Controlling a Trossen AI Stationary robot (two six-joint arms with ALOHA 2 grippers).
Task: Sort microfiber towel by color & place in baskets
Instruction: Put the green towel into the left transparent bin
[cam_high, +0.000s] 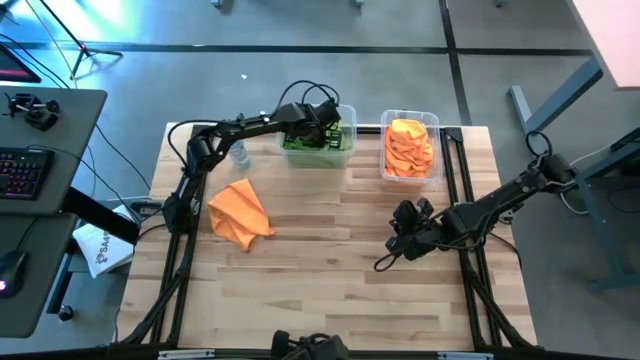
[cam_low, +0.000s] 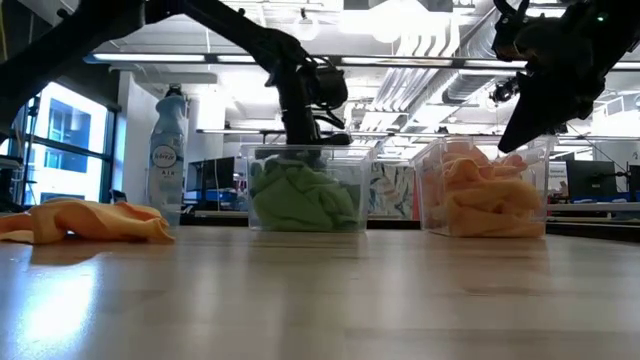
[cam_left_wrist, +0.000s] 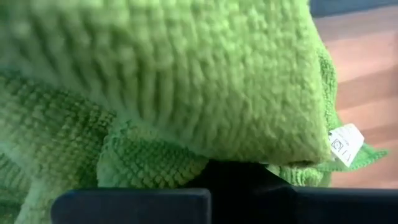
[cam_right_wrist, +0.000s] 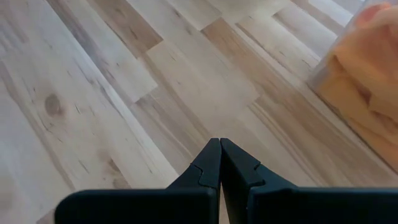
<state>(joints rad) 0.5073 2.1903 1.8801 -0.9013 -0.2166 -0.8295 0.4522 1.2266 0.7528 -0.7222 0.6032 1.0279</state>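
A loose orange towel (cam_high: 240, 213) (cam_low: 85, 220) lies crumpled on the table's left part. The far clear basket (cam_high: 347, 150) (cam_low: 262, 160) holds green towels (cam_low: 305, 195). The basket to its right (cam_high: 384, 168) (cam_low: 428, 165) holds orange towels (cam_high: 409, 147). My left gripper (cam_high: 314, 130) (cam_low: 299, 135) reaches down into the green basket, and green cloth (cam_left_wrist: 186, 81) fills its wrist view and covers its end. My right gripper (cam_high: 381, 264) (cam_right_wrist: 219, 146) is shut and holds nothing. It hangs above bare wood, nearer than the orange basket.
A small clear bottle (cam_high: 240, 155) (cam_low: 167, 150) stands just left of the green basket. Bare wood (cam_high: 330, 280) spreads across the middle and near part of the table. A desk with a keyboard (cam_high: 25, 170) stands off the table's left side.
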